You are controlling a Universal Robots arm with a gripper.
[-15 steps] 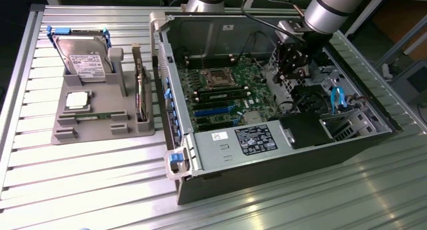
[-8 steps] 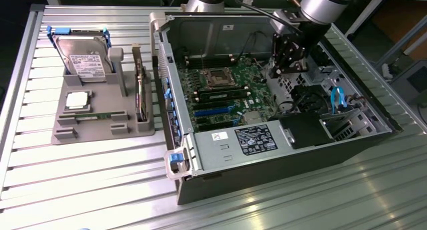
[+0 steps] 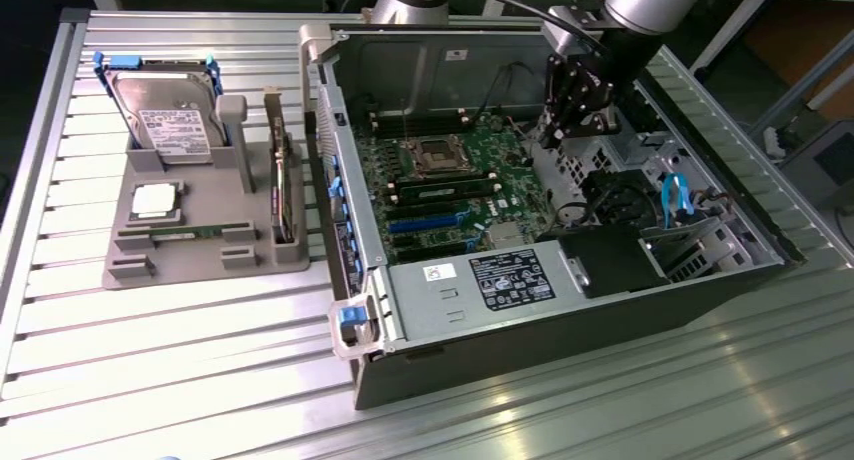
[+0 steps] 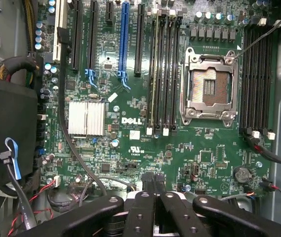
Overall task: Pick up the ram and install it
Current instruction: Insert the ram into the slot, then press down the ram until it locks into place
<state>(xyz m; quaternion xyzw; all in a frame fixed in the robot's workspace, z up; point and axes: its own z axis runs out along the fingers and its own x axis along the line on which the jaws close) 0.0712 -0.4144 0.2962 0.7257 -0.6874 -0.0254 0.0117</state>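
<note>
A ram stick (image 3: 187,232), thin and green, lies flat in the grey holder tray (image 3: 160,270) on the exterior view's left, far from my gripper. A second green stick (image 3: 447,189) stands seated in a memory slot of the motherboard (image 3: 467,210), next to the empty processor socket (image 3: 434,157). In the wrist view that seated stick (image 4: 155,74) runs along the slots beside the socket (image 4: 209,86). My gripper (image 3: 555,135) hangs inside the open computer case above the board's right edge in the exterior view. Its fingertips (image 4: 151,180) are pressed together with nothing between them.
The tray also carries a hard drive (image 3: 167,115), a square silver processor chip (image 3: 156,200) and an upright expansion card (image 3: 278,175). Inside the case are the power supply (image 3: 494,275), a heatsink (image 4: 86,118), loose cables (image 4: 12,158) and a drive cage (image 3: 694,240).
</note>
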